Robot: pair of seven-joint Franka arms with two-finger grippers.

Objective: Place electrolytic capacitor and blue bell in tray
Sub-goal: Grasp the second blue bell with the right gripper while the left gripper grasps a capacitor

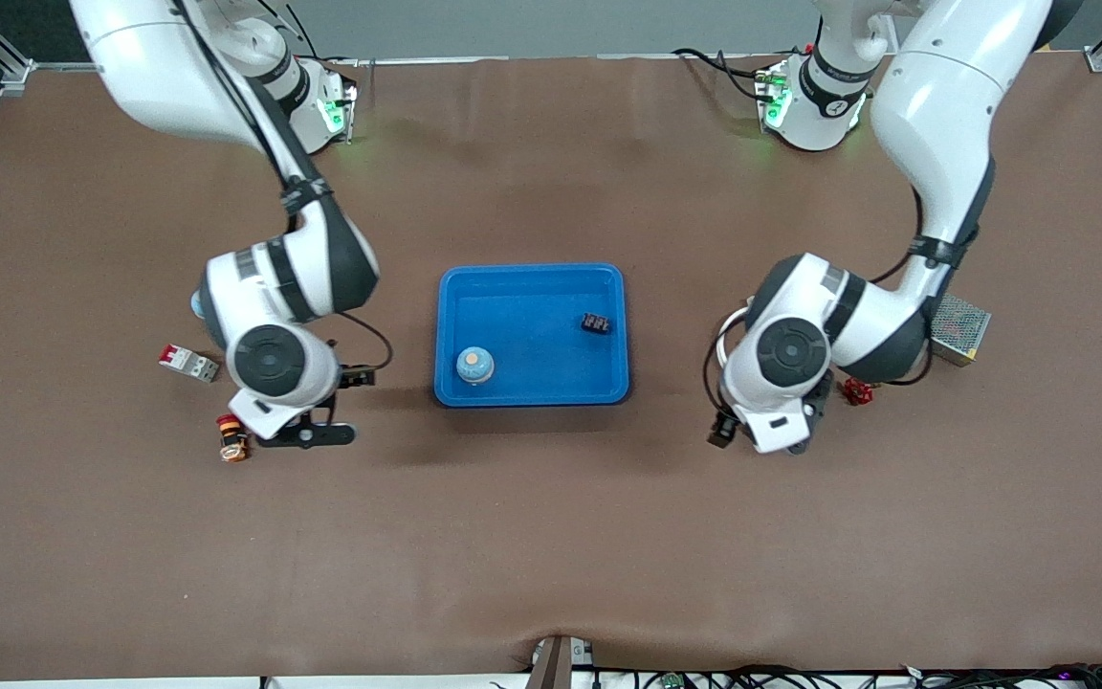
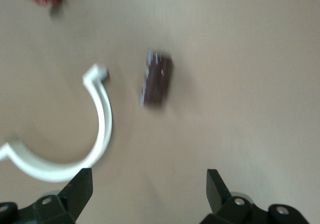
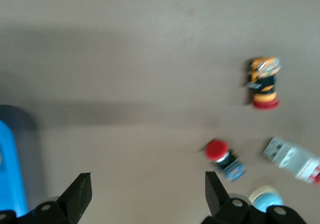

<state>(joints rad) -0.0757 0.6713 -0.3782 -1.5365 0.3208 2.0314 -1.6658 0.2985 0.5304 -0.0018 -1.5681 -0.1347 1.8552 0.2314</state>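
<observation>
The bright blue tray [image 1: 532, 283] sits mid-table. In it stands the blue bell [image 1: 474, 365], a blue dome with a tan top, in the corner nearer the front camera toward the right arm's end. A small black part [image 1: 595, 323], which I take for the electrolytic capacitor, lies in the tray toward the left arm's end. My right gripper [image 1: 307, 435] [image 3: 147, 191] hangs open over bare table beside the tray, whose edge [image 3: 10, 169] shows in the right wrist view. Over the table at the tray's left-arm end, my left gripper [image 1: 795, 442] [image 2: 149, 189] is open and holds nothing.
Under the left hand lie a white half-ring clamp [image 2: 75, 144], a dark block [image 2: 156, 79] and a red part [image 1: 857, 390]; a metal box [image 1: 959, 328] is close by. Around the right hand: a white breaker [image 1: 189, 362], a yellow-red button [image 1: 232, 438], a red-capped button [image 3: 222, 156], a pale blue piece [image 3: 265, 199].
</observation>
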